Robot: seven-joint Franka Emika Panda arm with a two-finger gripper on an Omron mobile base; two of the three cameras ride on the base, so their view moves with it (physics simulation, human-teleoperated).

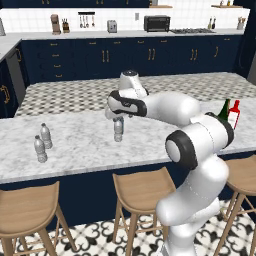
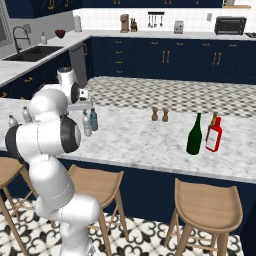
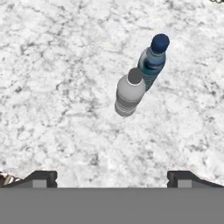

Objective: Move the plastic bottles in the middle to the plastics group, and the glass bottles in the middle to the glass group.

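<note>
The gripper is seen wide open, holding nothing, at the hand view's bottom; the grey bottle and blue-tinted bottle stand touching at centre-right on the marble counter

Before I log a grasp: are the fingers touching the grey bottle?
Apart. The hand view shows the fingers spread wide, bare counter between them and the grey bottle.

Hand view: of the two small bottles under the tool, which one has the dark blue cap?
The blue-tinted bottle, the one farther up the picture. The bottle touching it in this view, the clear grey bottle, has a dark grey cap.
</note>
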